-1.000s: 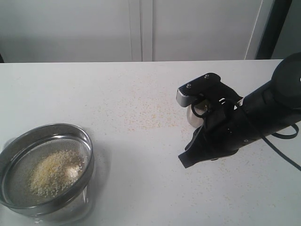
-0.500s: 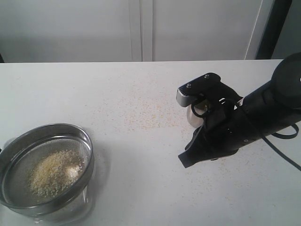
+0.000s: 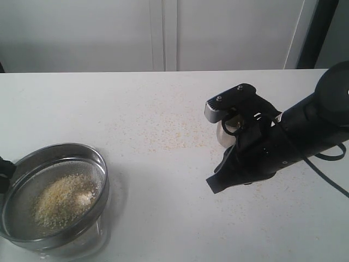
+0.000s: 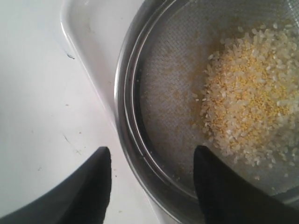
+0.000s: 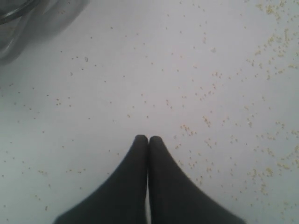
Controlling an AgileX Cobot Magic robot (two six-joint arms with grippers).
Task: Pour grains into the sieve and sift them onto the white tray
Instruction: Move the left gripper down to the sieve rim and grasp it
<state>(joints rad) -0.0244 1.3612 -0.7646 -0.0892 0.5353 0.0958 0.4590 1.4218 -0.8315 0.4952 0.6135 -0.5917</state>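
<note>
Grains (image 3: 62, 200) are lying in a loose golden heap on the mesh of the sieve (image 3: 101, 164), which is sitting at the near left corner of the table (image 3: 163, 98). Comparing this moment with the two preceding exterior pictures, we are noting one change: a dark tip of the left gripper (image 4: 152, 186) is now showing at the left edge beside the sieve rim, where none was visible before. We are reading this as the left jaws having just spread apart and now moving in to grasp the rim.

In the left wrist view, we are seeing the two dark fingers (image 4: 93, 186) standing wide on either side of the steel rim, one outside and one over the mesh, gripping nothing. That view is also revealing the white tray (image 4: 86, 51) under the sieve, which the exterior view is barely showing.

In the right wrist view, the right gripper (image 5: 148, 140) is pressed shut on nothing above scattered grains. Only the exterior view is showing the small steel cup (image 3: 226, 134) behind the right arm.
</note>
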